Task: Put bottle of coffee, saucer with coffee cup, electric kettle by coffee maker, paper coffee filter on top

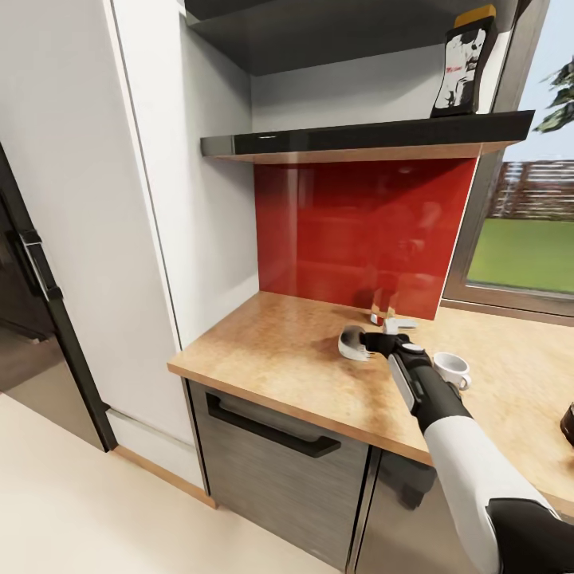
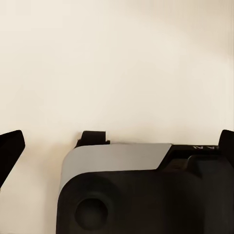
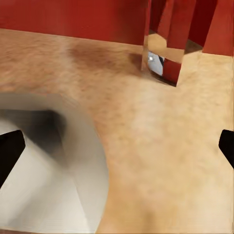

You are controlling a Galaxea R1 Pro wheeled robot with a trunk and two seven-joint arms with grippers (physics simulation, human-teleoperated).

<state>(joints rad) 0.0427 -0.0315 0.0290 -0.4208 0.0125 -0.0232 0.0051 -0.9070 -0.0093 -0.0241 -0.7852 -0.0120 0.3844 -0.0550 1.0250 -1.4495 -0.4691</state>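
The bottle of coffee (image 1: 463, 68), a dark jar with a gold lid, stands on the kitchen shelf (image 1: 351, 140) above the red backsplash. On the kitchen countertop (image 1: 279, 351) lies a pale cone that looks like the paper coffee filter (image 1: 349, 344) (image 3: 58, 161), on its side. My right gripper (image 1: 361, 343) (image 3: 117, 148) is open just above the counter, with the cone against one fingertip (image 3: 9, 151). The white coffee cup (image 1: 451, 371) stands on the counter beside my right forearm. My left gripper (image 2: 117, 146) hangs open over the cream floor, holding nothing.
A small mirror-like chrome fitting (image 1: 391, 319) (image 3: 163, 56) stands by the backsplash just beyond the cone. A tall white cabinet side (image 1: 191, 199) bounds the counter at the left, with a black appliance (image 1: 32, 271) further left. A dark object (image 1: 568, 422) shows at the right edge.
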